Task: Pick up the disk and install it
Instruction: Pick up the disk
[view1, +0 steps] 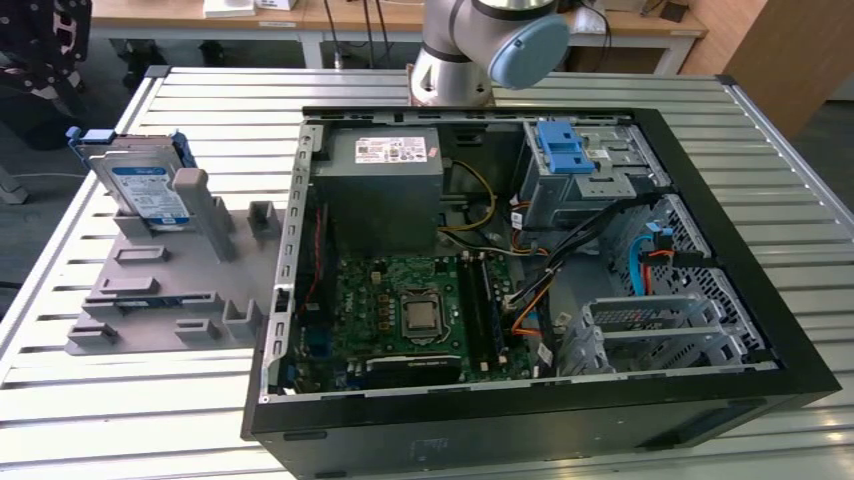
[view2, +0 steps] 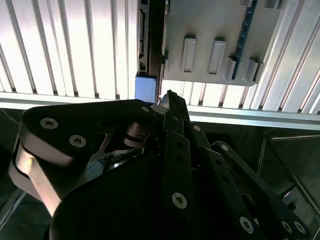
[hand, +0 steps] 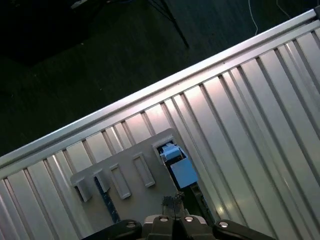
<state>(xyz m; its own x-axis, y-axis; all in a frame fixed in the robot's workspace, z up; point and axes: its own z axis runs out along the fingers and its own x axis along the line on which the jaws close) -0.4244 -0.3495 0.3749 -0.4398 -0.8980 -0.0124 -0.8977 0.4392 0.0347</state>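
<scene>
We judge the pick-up only at its approach: the disk (view1: 144, 190) stands on edge in the grey holder (view1: 160, 290) at the exterior view's upper left, while the gripper (hand: 172, 201) hangs well clear of it, jaws closed on nothing, so a grasp calls for opening them.

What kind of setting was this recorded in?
Probably a robotics lab or workshop: a robot arm stands at a slatted metal table bearing an open computer case and a grey fixture propping the disk, with desks behind.

Arm (view1: 475, 45) high, wrist facing down; jaws seemingly pressed together, holding nothing.
</scene>
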